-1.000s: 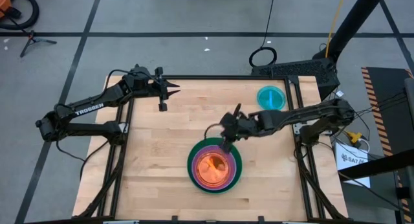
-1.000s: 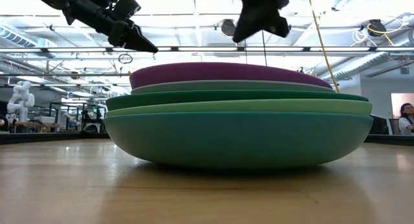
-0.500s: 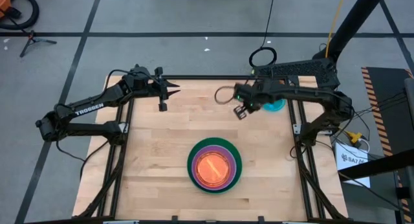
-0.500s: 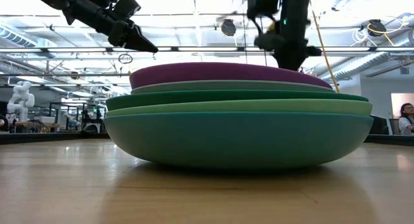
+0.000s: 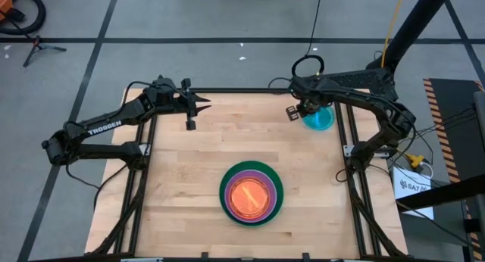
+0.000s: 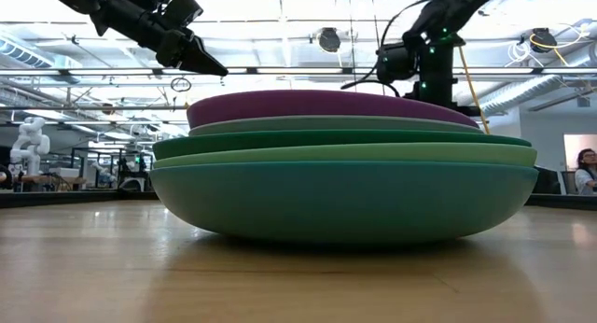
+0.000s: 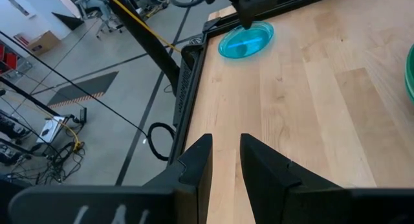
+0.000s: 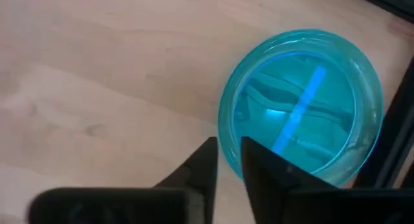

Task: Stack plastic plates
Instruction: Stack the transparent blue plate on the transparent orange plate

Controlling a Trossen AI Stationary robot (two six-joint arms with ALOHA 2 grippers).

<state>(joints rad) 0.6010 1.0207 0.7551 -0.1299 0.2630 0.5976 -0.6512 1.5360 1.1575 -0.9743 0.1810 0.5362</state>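
right end effector (image 8: 225, 160) apparently above blue plate (image 8: 301, 105)

White capitals reading "TROSSEN" run along the left arm's forearm (image 5: 104, 128) where it reaches in over the bench's edge. On the floor to the right of the bench lies a white label (image 5: 414, 186) with dark print, but its letters are too small to make out. No other writing is legible.

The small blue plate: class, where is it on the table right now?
In the high view the small blue plate lies alone at the table's far right corner, just under the right gripper, well apart from the stack of plates.
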